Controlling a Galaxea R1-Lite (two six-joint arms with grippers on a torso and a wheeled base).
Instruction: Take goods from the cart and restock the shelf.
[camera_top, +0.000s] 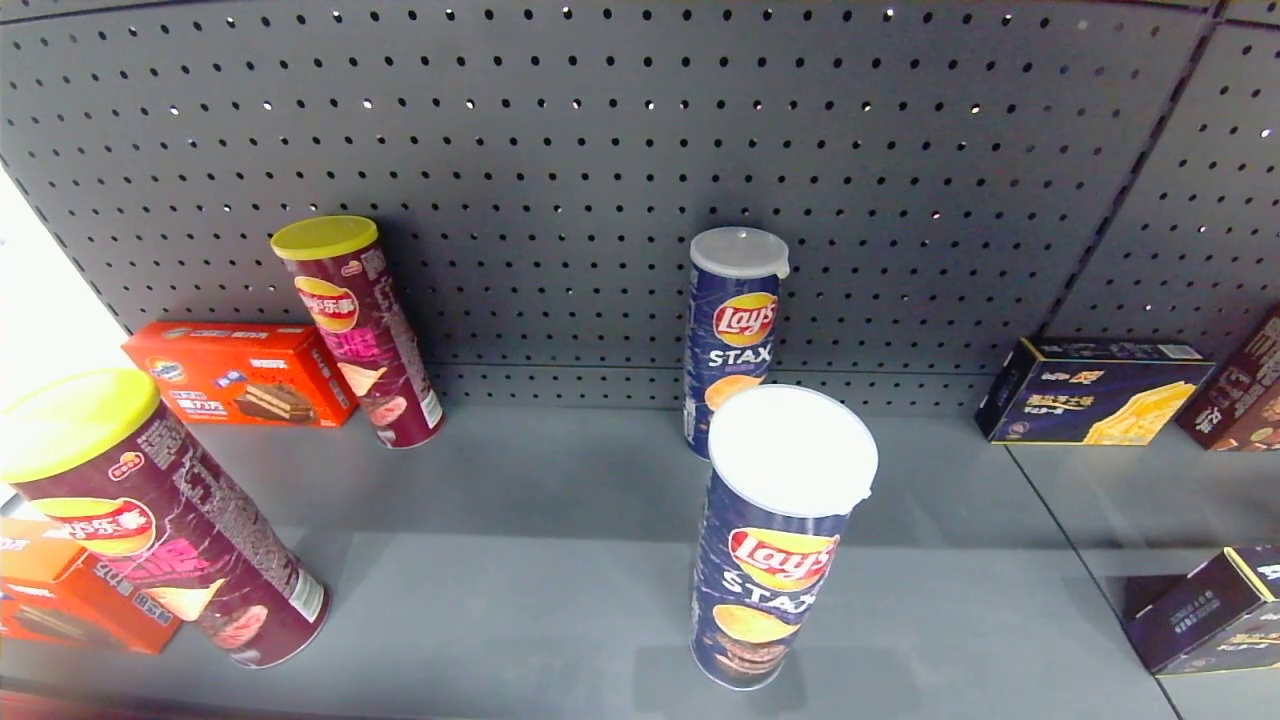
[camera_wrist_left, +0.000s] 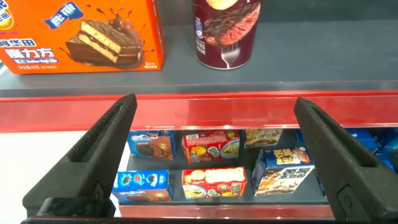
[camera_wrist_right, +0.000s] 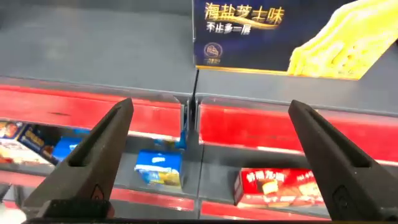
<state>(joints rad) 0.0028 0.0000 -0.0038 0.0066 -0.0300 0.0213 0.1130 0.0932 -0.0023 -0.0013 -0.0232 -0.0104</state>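
On the grey shelf (camera_top: 560, 560) stand two blue chip cans, one at the front (camera_top: 775, 540) and one at the back (camera_top: 733, 335). Two maroon chip cans with yellow lids stand further left, one at the back (camera_top: 360, 330) and one at the front (camera_top: 160, 520). My left gripper (camera_wrist_left: 214, 155) is open in front of the shelf's red edge, below an orange wafer box (camera_wrist_left: 81, 34) and a maroon can (camera_wrist_left: 225, 31). My right gripper (camera_wrist_right: 211, 162) is open before the red edge, below a dark blue box (camera_wrist_right: 280, 34).
An orange box (camera_top: 240, 372) lies at the back left, another (camera_top: 70, 600) at the front left. Dark blue boxes (camera_top: 1095, 390) (camera_top: 1205, 610) sit on the right section. A perforated panel (camera_top: 640, 150) backs the shelf. Lower shelves hold small snack boxes (camera_wrist_left: 211, 165) (camera_wrist_right: 158, 168).
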